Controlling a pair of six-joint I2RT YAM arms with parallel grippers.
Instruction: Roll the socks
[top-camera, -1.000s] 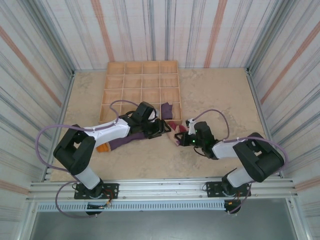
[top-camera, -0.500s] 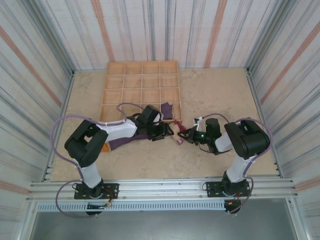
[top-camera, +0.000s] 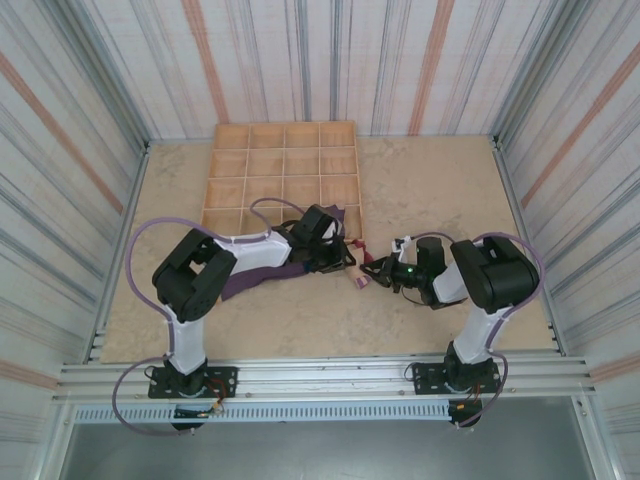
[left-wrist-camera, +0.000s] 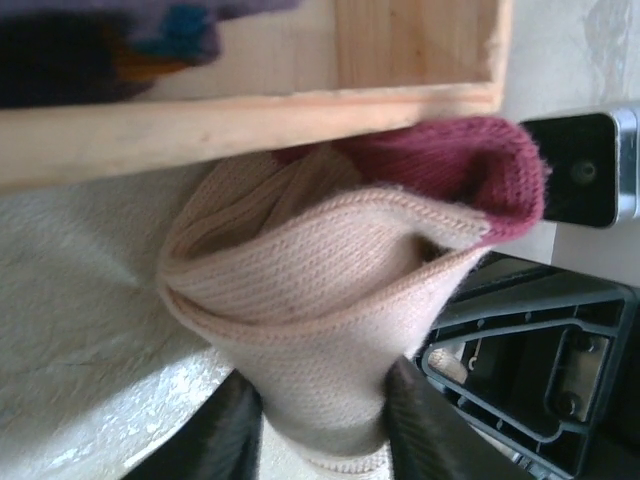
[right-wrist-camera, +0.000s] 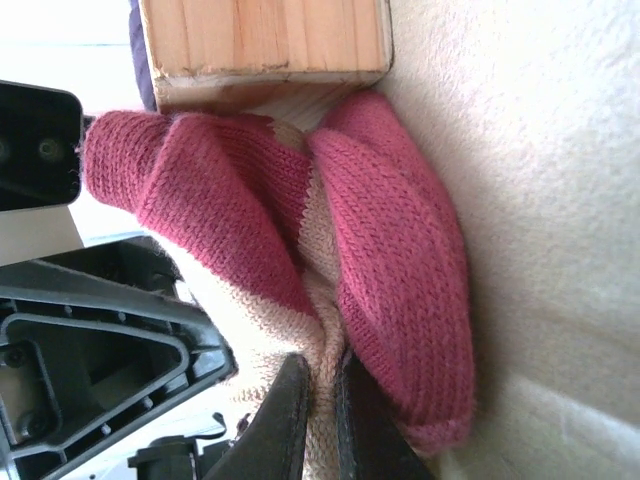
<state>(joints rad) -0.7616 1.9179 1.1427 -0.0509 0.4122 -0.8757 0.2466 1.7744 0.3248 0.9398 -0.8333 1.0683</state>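
Note:
The tan sock with a red toe (top-camera: 361, 272) lies bunched on the table just off the wooden tray's front right corner. My left gripper (top-camera: 343, 260) reaches it from the left. In the left wrist view its dark fingers (left-wrist-camera: 228, 432) press both sides of a thick tan fold (left-wrist-camera: 320, 310), with the gripper (left-wrist-camera: 322, 405) still closing on it. My right gripper (top-camera: 378, 270) comes from the right and is shut (right-wrist-camera: 325, 400) on a thin pinch of the same sock (right-wrist-camera: 390, 230) beside the red toe. A purple sock (top-camera: 255, 281) lies flat under my left arm.
The wooden tray (top-camera: 282, 165) of several compartments stands behind the sock; its front wall (left-wrist-camera: 250, 115) and corner (right-wrist-camera: 270, 45) are very close to both grippers. A dark purple sock (top-camera: 335, 216) rests in the tray's front right compartment. Striped walls enclose the table.
My left arm has swung right to the tan sock and its jaws are closing on the fold. The right gripper shifted slightly right, still pinching the sock.

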